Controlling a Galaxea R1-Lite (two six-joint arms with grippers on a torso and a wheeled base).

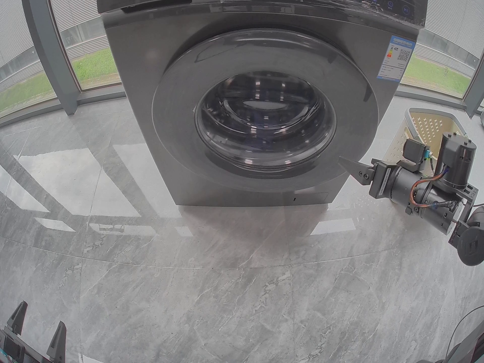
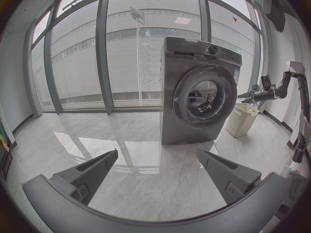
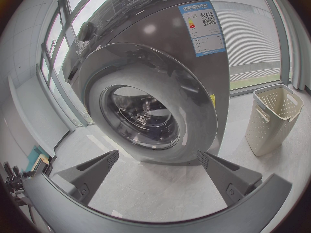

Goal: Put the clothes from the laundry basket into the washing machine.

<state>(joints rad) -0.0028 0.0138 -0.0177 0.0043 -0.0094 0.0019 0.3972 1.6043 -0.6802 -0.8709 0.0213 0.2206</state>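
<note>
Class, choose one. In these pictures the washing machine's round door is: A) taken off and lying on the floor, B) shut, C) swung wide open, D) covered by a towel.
B: the door sits flush against the front of the washing machine, its glass bare.

The right hand (image 1: 352,169) hovers beside the washing machine (image 1: 262,107).

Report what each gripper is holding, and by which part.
Nothing is held. The left gripper and the right gripper are both open and empty; the laundry basket stands apart from both, beside the washing machine.
</note>
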